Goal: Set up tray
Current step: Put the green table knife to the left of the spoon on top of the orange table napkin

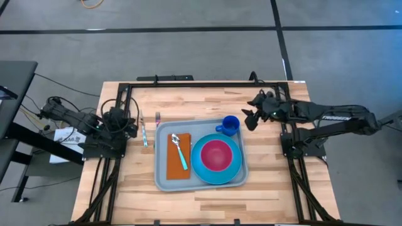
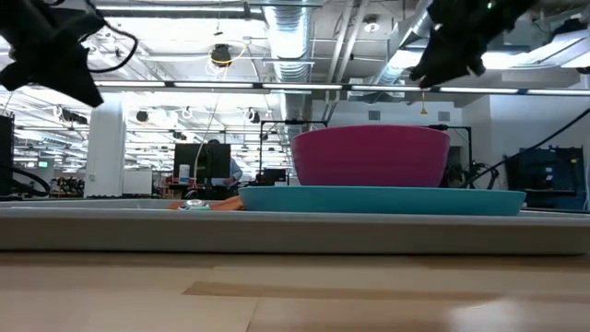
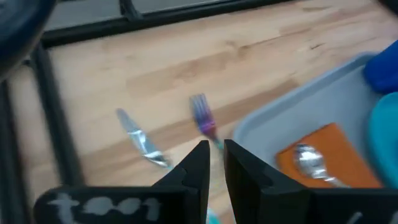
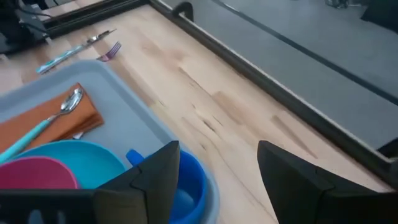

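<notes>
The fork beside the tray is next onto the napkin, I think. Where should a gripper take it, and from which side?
Take the fork at mid-handle, from straight above with the jaws across its width. It lies flat on the table just left of the tray, knife alongside, so a side approach is crowded. The left gripper is nearest.

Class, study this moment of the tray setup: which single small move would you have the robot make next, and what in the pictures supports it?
Probably lower the left gripper toward the fork. The fork and knife lie on the table beside the tray, while napkin, spoon, plate, bowl and cup already sit on it. The right gripper hovers open near the cup.
</notes>
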